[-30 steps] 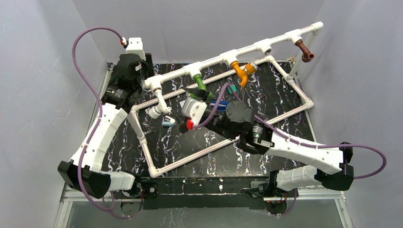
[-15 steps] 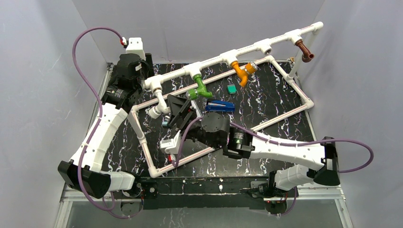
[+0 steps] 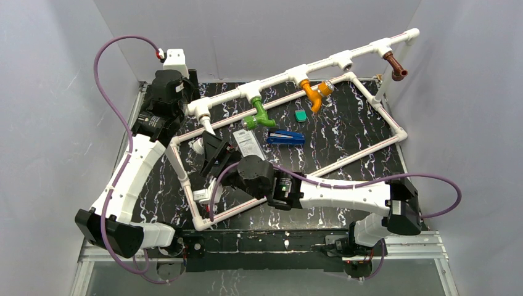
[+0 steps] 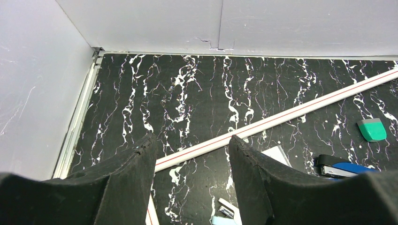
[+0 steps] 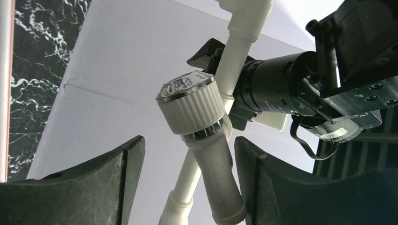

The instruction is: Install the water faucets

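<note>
At the left end of the pipe frame (image 3: 280,76), my right gripper (image 5: 187,154) has swung over from the green faucet (image 3: 259,116) and now straddles the white faucet (image 5: 192,110), jaws wide with gaps either side, gripping nothing yet. The orange faucet (image 3: 313,92) and brown faucet (image 3: 395,66) hang from their tees. I judge the white one needs seating next. My left gripper (image 4: 190,145) hangs parted and empty.

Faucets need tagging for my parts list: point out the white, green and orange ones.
white faucet (image 5: 190,110): right wrist view, on its ribbed round knob.
green faucet (image 3: 259,113): top external view, on its upper body.
orange faucet (image 3: 310,91): top external view, on its upper body.
</note>
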You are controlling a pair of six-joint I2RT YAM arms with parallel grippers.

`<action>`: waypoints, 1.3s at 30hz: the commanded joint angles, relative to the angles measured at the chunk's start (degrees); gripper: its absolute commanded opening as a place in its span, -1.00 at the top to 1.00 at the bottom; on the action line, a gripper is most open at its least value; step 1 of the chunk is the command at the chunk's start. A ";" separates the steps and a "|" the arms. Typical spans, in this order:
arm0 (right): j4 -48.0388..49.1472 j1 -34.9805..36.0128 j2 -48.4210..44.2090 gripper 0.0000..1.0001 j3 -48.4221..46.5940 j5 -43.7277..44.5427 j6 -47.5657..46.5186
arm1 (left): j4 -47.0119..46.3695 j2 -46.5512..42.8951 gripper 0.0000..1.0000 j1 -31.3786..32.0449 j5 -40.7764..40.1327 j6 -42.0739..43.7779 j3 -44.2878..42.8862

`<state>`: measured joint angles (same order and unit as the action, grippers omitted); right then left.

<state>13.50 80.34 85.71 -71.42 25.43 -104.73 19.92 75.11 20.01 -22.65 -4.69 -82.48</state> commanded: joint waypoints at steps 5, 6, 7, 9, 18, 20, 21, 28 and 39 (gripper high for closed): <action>11.55 0.16 2.02 -0.18 -1.93 3.61 -2.39 | 14.97 3.38 -0.11 2.49 3.80 -0.50 5.89; 11.96 0.09 2.17 -0.07 -1.89 3.58 -1.82 | 14.97 3.35 -0.11 2.52 3.76 -0.50 5.90; 12.32 0.21 2.32 0.04 -1.74 3.53 -1.26 | 14.92 3.37 -0.11 2.49 3.76 -0.50 5.92; 13.52 0.38 2.73 0.33 -1.20 3.49 -0.62 | 14.91 3.37 -0.11 2.51 3.71 -0.50 5.96; 21.60 1.32 5.08 0.97 -0.59 3.40 8.96 | 14.98 3.29 -0.11 2.58 3.43 -0.32 5.88; 22.97 1.32 5.33 0.97 -1.06 3.50 15.28 | 15.03 3.21 -0.11 2.58 3.36 -0.37 5.89; 23.55 1.32 5.34 0.97 -1.13 3.31 18.87 | 15.04 3.12 -0.11 2.58 3.32 -0.33 5.89; 30.98 1.44 7.05 0.97 -0.75 5.65 46.23 | 15.06 3.11 -0.12 2.58 3.38 -0.32 5.90; 48.99 0.93 11.31 0.97 1.58 16.06 85.92 | 15.06 2.67 -0.12 2.68 3.32 -0.33 5.90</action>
<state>53.67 82.32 94.13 -70.39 41.50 -41.89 17.78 75.29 20.34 -24.88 -4.32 -82.15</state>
